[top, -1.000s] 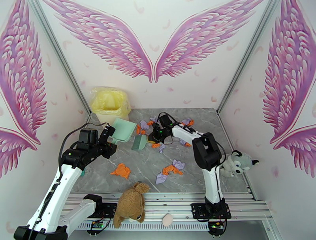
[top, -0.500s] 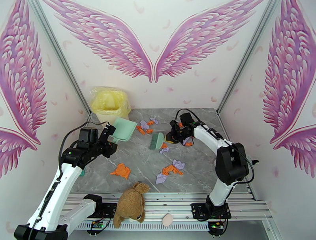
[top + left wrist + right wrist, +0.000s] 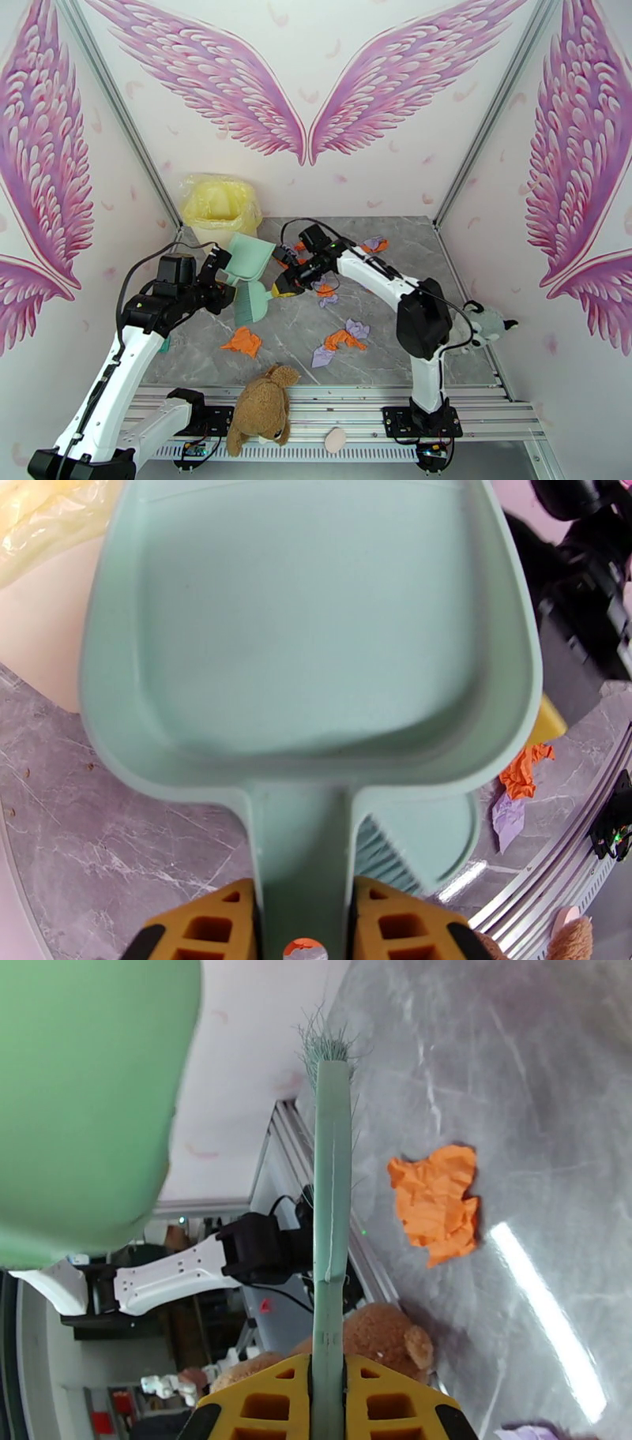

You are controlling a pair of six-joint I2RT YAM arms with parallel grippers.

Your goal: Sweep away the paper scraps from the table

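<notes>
Near edge: silver metal frame rail [image 3: 482,430] runs along the front of the grey marble-patterned table [image 3: 395,359]. Brown plush toy [image 3: 261,409] lies across the rail left of centre, with a small pink oval object [image 3: 336,439] beside it. Grey-and-white plush toy [image 3: 480,325] sits at the right edge by the right arm's elbow.

Paper scraps, near band: crumpled orange wad [image 3: 242,341] at left, orange-and-purple cluster [image 3: 341,339] at centre. Bare marble lies between them and to the near right.

Mid table: left gripper [image 3: 304,902] pinches the handle of the mint-green plastic dustpan [image 3: 316,638]. Right gripper [image 3: 329,1382] is clamped on the handle of the mint-green hand brush [image 3: 253,304]. The brush head is just beside the pan's handle end; I cannot tell whether they touch.

Far: more scraps under the right wrist [image 3: 325,294] and near the back edge [image 3: 375,245]. Yellow bag-lined bin [image 3: 220,207] stands in the far-left corner, just behind the pan. White walls close in the left, back and right sides.
</notes>
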